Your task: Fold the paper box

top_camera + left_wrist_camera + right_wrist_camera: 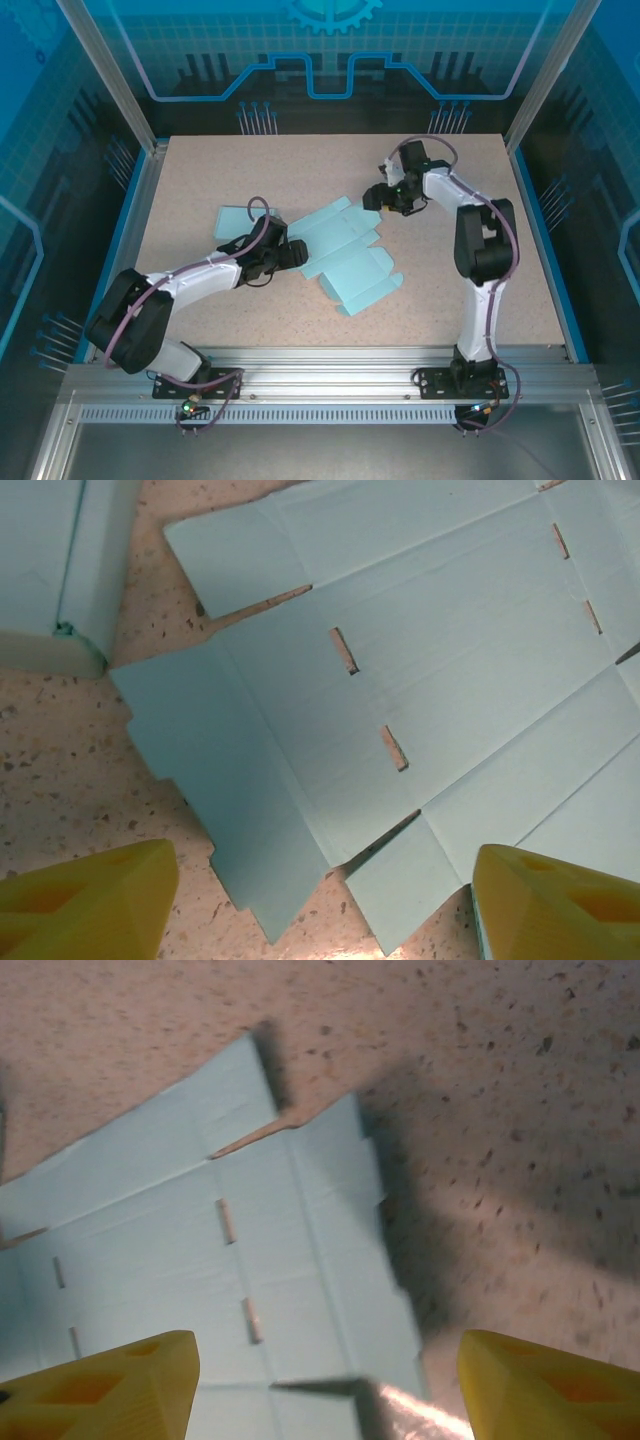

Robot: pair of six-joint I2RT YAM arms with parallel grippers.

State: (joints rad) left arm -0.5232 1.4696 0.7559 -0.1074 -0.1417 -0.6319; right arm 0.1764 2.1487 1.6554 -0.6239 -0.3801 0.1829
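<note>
Nearest the bases: the paper box is a flat pale-blue blank lying mid-table. Nothing is folded up yet; flaps and slots are all flat.

Left gripper sits low at the blank's left edge. Can't tell whether it touches the card. In the left wrist view its fingers stand apart, with the stepped side flap and a corner tab between them, clamped on nothing.

Further out, right gripper hovers at the blank's far right corner. Its fingers are apart and empty too, one over the card and the other over bare table.

A second pale-blue piece lies just left of the blank, beyond the left gripper, with a thin strip of table between it and the blank. Looks already folded, not sure.

Step in hand, my read: get a first hold on a side panel and raise it along its crease. To do it well:
- **Left:** work one finger under the stepped flap edge rather than pressing down on it. The card looks thin and will likely slip or buckle.
- **Pinch point:** close to the score line, not at the tab tip.
- **Right:** pin or lift the opposite end so the blank doesn't skate on the smooth top.
- **Folding:** bend on scored lines only and keep the slots clear for the tabs.

Risk: dragging the blank into the second piece.
</note>
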